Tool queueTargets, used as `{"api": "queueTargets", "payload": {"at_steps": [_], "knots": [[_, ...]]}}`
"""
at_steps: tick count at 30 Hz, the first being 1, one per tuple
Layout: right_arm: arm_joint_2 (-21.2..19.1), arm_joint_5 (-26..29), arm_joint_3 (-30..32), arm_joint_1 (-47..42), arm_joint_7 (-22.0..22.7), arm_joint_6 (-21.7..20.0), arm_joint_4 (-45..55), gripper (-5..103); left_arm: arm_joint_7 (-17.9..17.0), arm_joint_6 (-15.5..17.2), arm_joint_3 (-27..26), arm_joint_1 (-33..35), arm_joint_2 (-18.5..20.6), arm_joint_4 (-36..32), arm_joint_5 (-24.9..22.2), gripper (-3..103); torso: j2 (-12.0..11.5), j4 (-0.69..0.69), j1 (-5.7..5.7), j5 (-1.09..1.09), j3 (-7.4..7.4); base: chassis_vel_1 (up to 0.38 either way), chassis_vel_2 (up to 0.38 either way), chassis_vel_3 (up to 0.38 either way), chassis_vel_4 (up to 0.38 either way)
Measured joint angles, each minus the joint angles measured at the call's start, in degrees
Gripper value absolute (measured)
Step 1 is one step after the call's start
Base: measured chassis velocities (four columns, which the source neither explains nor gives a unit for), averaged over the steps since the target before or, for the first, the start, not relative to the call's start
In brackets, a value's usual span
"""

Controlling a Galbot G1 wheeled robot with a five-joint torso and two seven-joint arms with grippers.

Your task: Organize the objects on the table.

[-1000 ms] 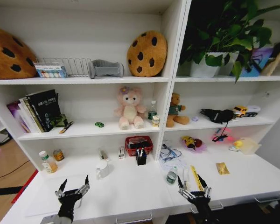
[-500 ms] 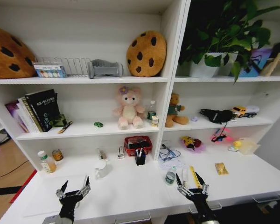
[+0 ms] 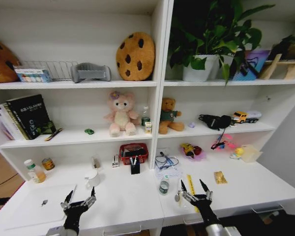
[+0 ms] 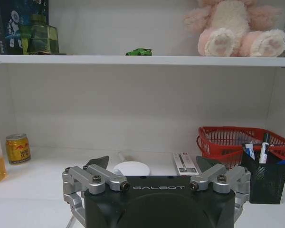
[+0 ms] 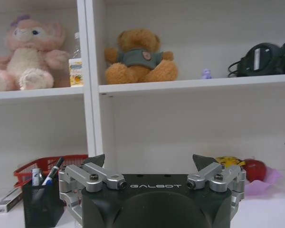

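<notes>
Two grippers, left gripper point(image 3: 79, 200) and right gripper point(image 3: 193, 191), hover spread apart, empty, over the table point(image 3: 132, 201). Slim silver laptop point(image 3: 42, 204) lies flat at left: stiff, slippery; grasp its edge.

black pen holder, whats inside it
The pen holder holds a few pens with their tops sticking up, one black-capped, some with blue. Their lower ends are hidden by the mesh, so an exact count is unclear. The red basket sits right behind it.

head high, wrists low, facing shelving point(image 3: 157, 98)
</notes>
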Motion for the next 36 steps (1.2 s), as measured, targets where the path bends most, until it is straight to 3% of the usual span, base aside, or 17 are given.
{"api": "queueTargets", "payload": {"at_steps": [6,8,16,21,30,36], "knots": [[-3.9,1.7,-2.3,4.9,-2.3,-3.9,-2.9,100,0.0,0.0,-0.1,0.2,0.2,0.4,0.1,100,0.0,0.02,0.01,-0.01,0.0,0.041,0.062,-0.026,-0.022],[-6.3,4.6,-3.6,8.0,-2.3,-5.9,-5.1,100,0.0,0.0,-0.1,0.2,0.2,0.6,0.2,100,0.0,0.02,0.0,0.0,0.0,0.0,0.0,0.0,0.0],[-10.1,5.7,-6.0,14.0,-2.9,-7.8,-10.2,97,0.0,0.0,0.0,0.3,-0.1,1.1,0.4,100,0.0,0.02,0.0,0.0,0.0,0.0,0.0,0.0,0.0],[-12.1,5.0,-8.7,16.1,-4.4,-7.3,-11.5,94,0.0,0.0,-0.2,0.5,-0.4,1.1,0.6,100,0.0,0.02,0.0,-0.01,0.0,0.0,0.0,0.0,0.0],[-12.4,1.3,-8.0,12.7,-6.4,-4.7,-8.3,94,0.1,-0.1,-0.4,0.9,-0.8,1.6,0.9,100,0.0,0.0,0.0,-0.01,0.0,0.0,0.0,0.0,0.0],[-12.7,1.3,-10.8,16.0,-6.9,-4.9,-10.9,94,0.2,-0.1,-0.2,1.2,-1.0,1.2,1.2,100,0.0,0.02,0.0,0.0,0.0,0.0,0.0,0.0,0.0]]}}
